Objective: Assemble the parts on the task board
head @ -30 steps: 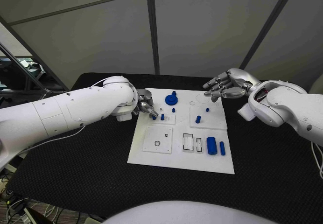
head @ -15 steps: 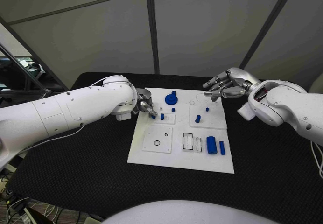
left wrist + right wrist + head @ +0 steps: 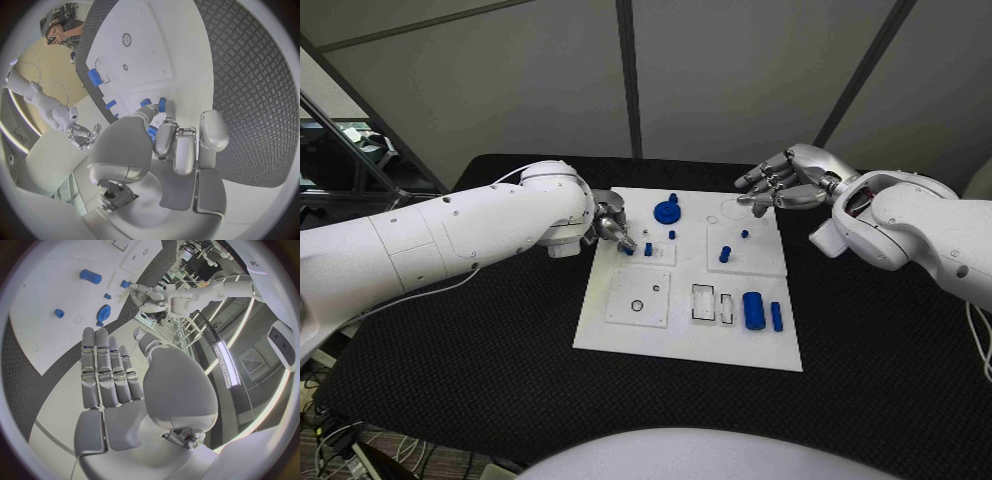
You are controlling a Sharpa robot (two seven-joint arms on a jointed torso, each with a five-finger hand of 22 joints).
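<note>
The white task board [image 3: 635, 338] lies mid-table. My left hand [image 3: 613, 228] is low over its far left part; in the left wrist view its thumb and a finger pinch a small blue part [image 3: 152, 131]. Just beyond the fingertips two short blue pegs [image 3: 629, 251] [image 3: 648, 250] stand in the board [image 3: 150, 50]. A blue gear [image 3: 668, 212] sits at the far middle, with more pegs [image 3: 726, 255] to its right. A blue cylinder [image 3: 753, 311] and a blue bar [image 3: 776, 317] lie near right. My right hand [image 3: 783, 185] hovers over the far right corner, fingers extended, holding nothing.
Black textured mat [image 3: 473, 360] surrounds the board on all sides. Empty outlined slots [image 3: 705, 304] and a square plate with a ring hole [image 3: 638, 300] occupy the board's near half. The right wrist view shows the gear [image 3: 104, 312] and cylinder [image 3: 90, 276] beyond the fingers.
</note>
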